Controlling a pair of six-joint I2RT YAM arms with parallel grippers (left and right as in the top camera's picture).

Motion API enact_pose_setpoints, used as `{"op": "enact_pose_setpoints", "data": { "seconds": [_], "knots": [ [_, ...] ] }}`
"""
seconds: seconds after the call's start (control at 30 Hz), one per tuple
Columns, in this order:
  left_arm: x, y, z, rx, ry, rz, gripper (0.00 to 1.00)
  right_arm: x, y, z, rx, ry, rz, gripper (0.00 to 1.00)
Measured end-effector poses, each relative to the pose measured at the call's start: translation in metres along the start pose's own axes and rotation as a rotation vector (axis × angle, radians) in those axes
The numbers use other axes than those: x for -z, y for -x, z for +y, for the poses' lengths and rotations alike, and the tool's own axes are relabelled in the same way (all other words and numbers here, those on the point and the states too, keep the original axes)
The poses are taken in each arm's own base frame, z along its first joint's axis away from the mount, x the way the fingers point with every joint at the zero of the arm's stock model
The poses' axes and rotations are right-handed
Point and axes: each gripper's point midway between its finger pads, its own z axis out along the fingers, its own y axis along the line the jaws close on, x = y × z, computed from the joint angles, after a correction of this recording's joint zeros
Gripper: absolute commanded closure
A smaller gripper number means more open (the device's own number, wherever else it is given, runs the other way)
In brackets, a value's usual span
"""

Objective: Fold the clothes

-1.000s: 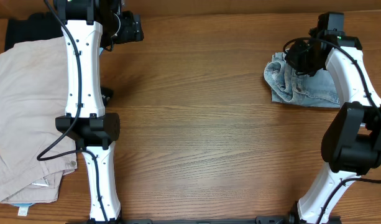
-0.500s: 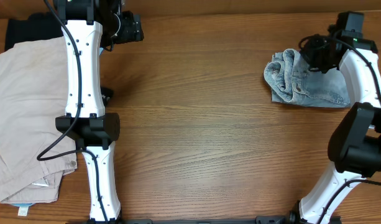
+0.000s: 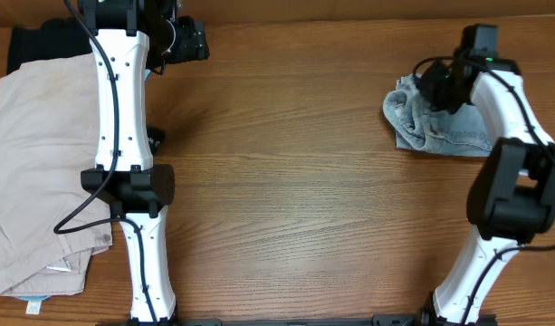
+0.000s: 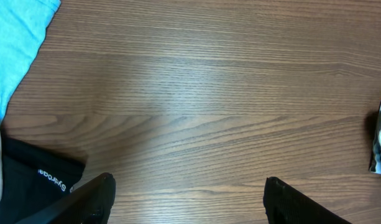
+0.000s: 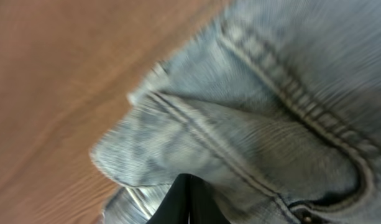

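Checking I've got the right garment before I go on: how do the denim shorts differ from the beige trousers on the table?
The denim shorts are faded light blue; the beige trousers are pale tan. The shorts are a small bunched heap at the far right, with the right end effector at them; the trousers are much larger, spread fairly flat along the left edge. Both are garments lying on the wooden table.

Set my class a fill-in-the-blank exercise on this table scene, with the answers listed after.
Of the two arms, the ___ one reaches over the denim shorts. The left gripper stands ___ above the bare table. The black garment bears a small ___ logo.
Missing words: right; open; white.
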Motion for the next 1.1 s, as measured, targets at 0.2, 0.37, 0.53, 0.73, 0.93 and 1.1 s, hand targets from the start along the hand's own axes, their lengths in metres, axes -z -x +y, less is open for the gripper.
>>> {"op": "enact_pose_setpoints", "data": {
  "seconds": [0.2,0.37,0.53,0.73,0.93,1.1],
  "knots": [
    [0.0,0.0,0.0,0.0,0.0,0.0,0.22,-0.015,-0.007,-0.006,-0.002,-0.022,0.031,0.96],
    [0.0,0.0,0.0,0.0,0.0,0.0,0.21,-0.016,-0.011,-0.009,0.002,-0.037,0.048,0.96],
    [0.0,0.0,0.0,0.0,0.0,0.0,0.2,-0.007,-0.027,-0.017,-0.005,-0.08,0.13,0.9],
    [0.0,0.0,0.0,0.0,0.0,0.0,0.2,0.036,-0.038,-0.016,0.01,-0.122,0.243,0.53],
    [0.0,0.0,0.0,0.0,0.0,0.0,0.18,0.114,-0.03,0.002,0.005,-0.117,0.208,0.09],
    [0.0,0.0,0.0,0.0,0.0,0.0,0.17,0.141,-0.038,-0.01,-0.094,-0.153,0.204,0.03]
  ]
}}
